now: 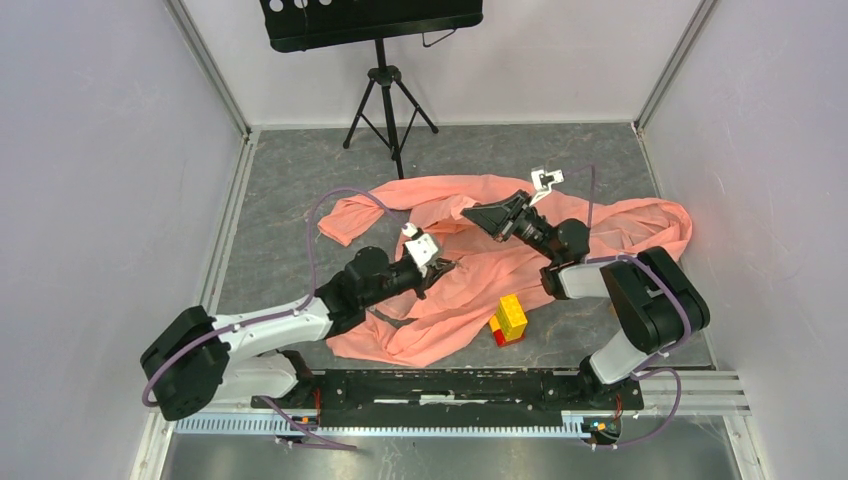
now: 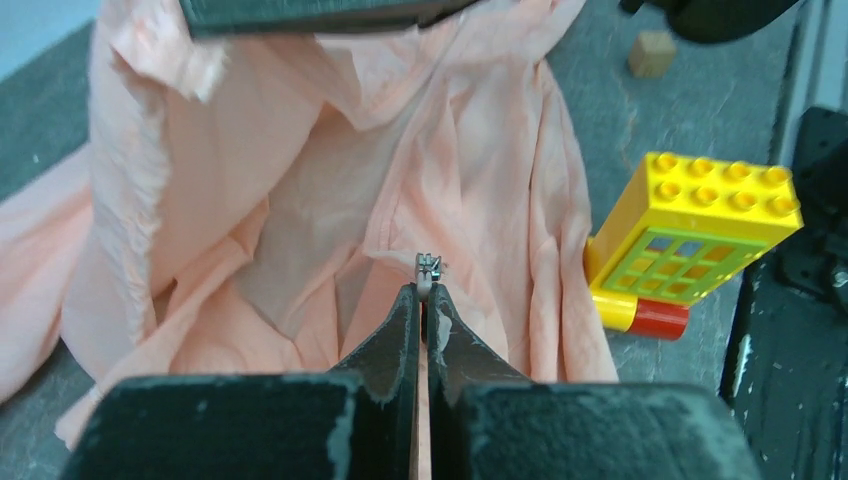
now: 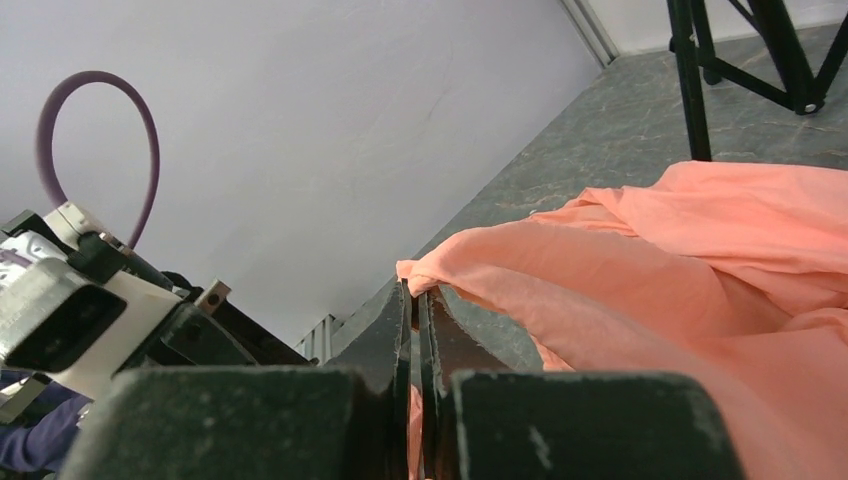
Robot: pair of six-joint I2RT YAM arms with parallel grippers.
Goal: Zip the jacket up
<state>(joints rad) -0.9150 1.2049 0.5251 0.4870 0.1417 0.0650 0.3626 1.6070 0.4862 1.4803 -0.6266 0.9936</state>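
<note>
The salmon-pink jacket lies crumpled across the middle of the grey table. My left gripper is shut on the small metal zipper pull, which sticks out just past its fingertips over the open front of the jacket. My right gripper is shut on a fold of the jacket's edge and holds it lifted off the table, a short way beyond the left gripper.
A yellow-and-red toy block stack stands on the table beside the jacket's near edge, right of the left gripper; it also shows in the left wrist view. A small tan cube lies beyond it. A black tripod stand stands at the back.
</note>
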